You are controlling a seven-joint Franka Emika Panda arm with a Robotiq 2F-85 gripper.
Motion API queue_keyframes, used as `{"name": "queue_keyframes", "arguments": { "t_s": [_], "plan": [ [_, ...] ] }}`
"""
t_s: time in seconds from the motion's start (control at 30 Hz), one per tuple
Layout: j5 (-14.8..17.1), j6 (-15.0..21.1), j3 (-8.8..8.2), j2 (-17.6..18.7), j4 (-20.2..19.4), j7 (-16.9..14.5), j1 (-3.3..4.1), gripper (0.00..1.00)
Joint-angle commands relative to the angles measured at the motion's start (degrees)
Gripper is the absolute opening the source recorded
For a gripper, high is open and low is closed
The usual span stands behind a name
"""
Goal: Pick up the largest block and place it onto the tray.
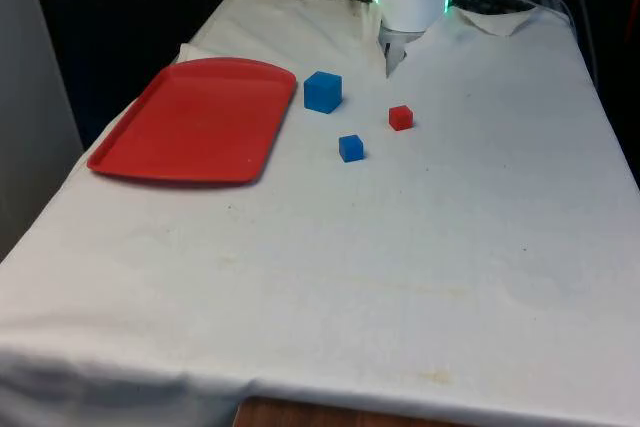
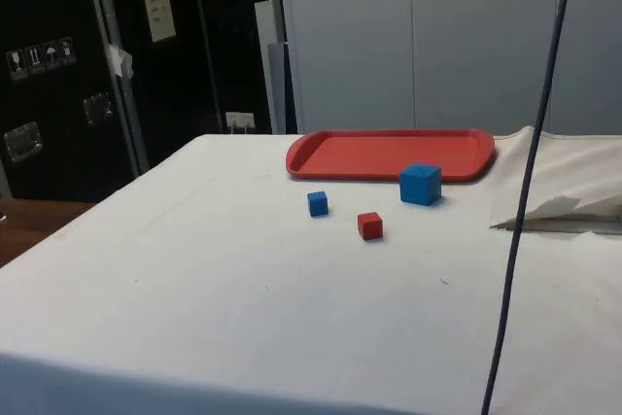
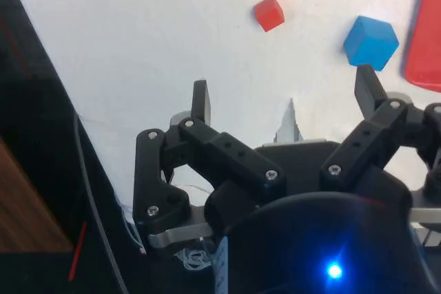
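Observation:
The largest block, a big blue cube (image 1: pixel 322 91) (image 2: pixel 420 184) (image 3: pixel 371 42), rests on the white cloth just beside the red tray (image 1: pixel 200 119) (image 2: pixel 389 154) (image 3: pixel 426 39), which holds nothing. A small blue cube (image 1: pixel 350 148) (image 2: pixel 318 203) and a small red cube (image 1: pixel 401 117) (image 2: pixel 369 225) (image 3: pixel 269 13) lie close by. My gripper (image 3: pixel 284 96) is open with nothing between its fingers (image 3: pixel 200 101). It hangs above the cloth near the robot's base, well short of the cubes.
The cloth is rumpled into folds (image 1: pixel 500 19) near the robot's base (image 2: pixel 564 191). A dark cable (image 2: pixel 530 182) hangs across the side view. The table's edge drops off just beyond the tray at the front view's left.

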Motion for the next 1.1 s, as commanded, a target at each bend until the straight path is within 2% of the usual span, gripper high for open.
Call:
{"name": "queue_keyframes", "arguments": {
  "t_s": [0.0, 0.2, 0.27, 0.33, 0.5, 0.57, 0.6, 0.87, 0.9, 0.93, 1.07],
  "plan": [
    [-0.06, 0.00, 0.00, 0.00, 0.00, 0.00, 0.00, 1.00],
    [-1.95, 0.06, 0.00, -1.26, -1.03, 0.46, 0.06, 1.00],
    [-1.09, -0.34, 0.00, -0.57, -0.40, 0.06, -0.06, 1.00],
    [-2.52, 0.29, 0.00, -1.89, -1.72, 0.57, 0.06, 1.00],
    [-3.55, 0.92, 0.06, -3.32, -3.21, 0.57, -0.06, 1.00],
    [-2.92, 0.06, 0.00, -2.92, -2.81, 0.17, -0.11, 1.00],
    [-3.78, 1.26, 0.06, -3.78, -3.72, 0.57, -0.06, 1.00],
    [-3.84, 4.24, 0.06, -4.53, -5.79, -0.11, -0.11, 1.00],
    [-3.27, 3.32, 0.00, -4.01, -5.27, -0.34, -0.17, 1.00],
    [-3.84, 4.53, 0.11, -4.53, -5.90, -0.06, -0.11, 1.00],
    [-3.61, 5.10, 0.11, -4.18, -6.19, -0.29, -0.17, 1.00]
  ]
}}
